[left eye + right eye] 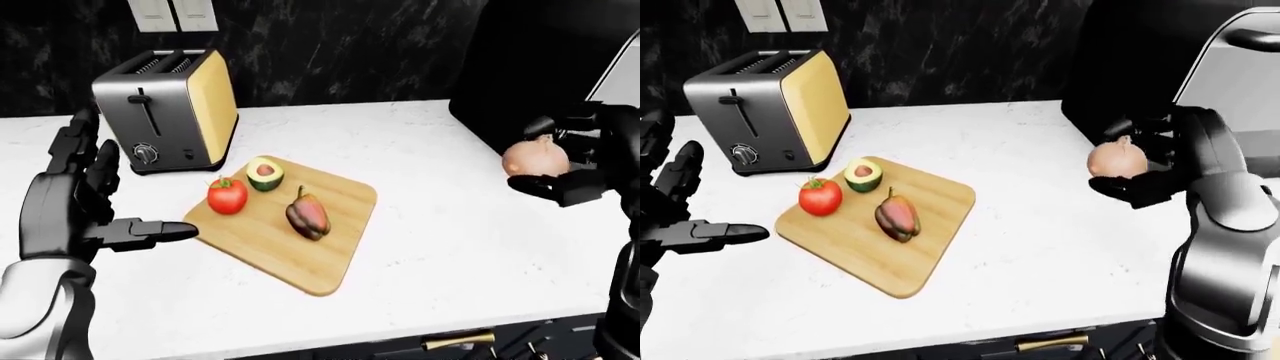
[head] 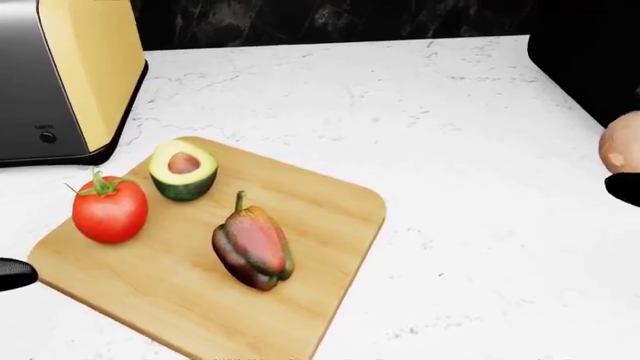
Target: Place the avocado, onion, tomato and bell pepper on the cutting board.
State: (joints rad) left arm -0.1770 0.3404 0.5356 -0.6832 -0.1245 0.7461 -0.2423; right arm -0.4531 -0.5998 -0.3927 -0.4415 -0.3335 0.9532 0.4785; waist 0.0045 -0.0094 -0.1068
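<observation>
Done: avocado (image 2: 183,175), tomato (image 2: 109,209) and bell pepper (image 2: 251,247) lie on the cutting board (image 2: 320,225).
Left: your right hand (image 1: 1140,169) grips the onion (image 1: 1116,160), held above the counter (image 1: 1020,225), well right of the board.
Left hand (image 1: 90,206): fingers spread, empty.

No readable text, label or number; toaster (image 1: 168,107) button marking in head view too blurred.
</observation>
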